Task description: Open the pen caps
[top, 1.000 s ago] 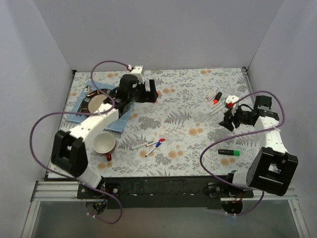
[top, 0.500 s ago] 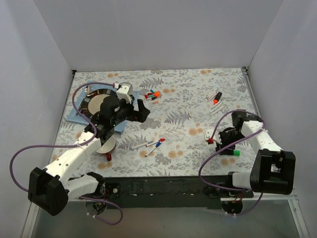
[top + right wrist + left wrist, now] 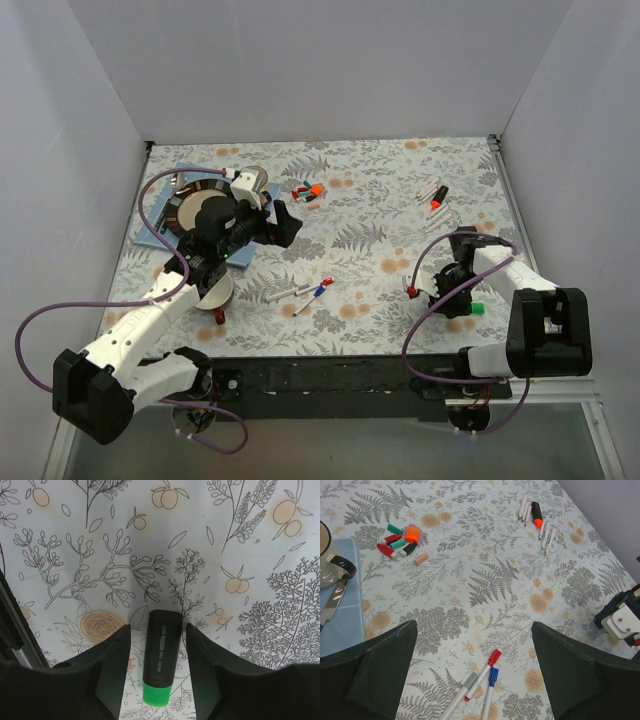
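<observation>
A black marker with a green cap lies on the floral cloth between the fingers of my right gripper. The gripper is open, with a gap on each side of the marker. In the top view that gripper is low at the near right, the green cap beside it. My left gripper hangs wide open above the cloth, farther back than the thin white pens with a red cap and a blue cap. Several loose caps lie in a small pile at the far left.
An orange-tipped marker and several white pens lie at the far right. A dark plate sits on a blue mat, with a white mug near the left arm. A knife rests on the mat.
My right gripper has come down and toward the near edge onto the green-capped marker, its jaws narrowing. My left arm has drawn back from the cap pile toward the middle.
</observation>
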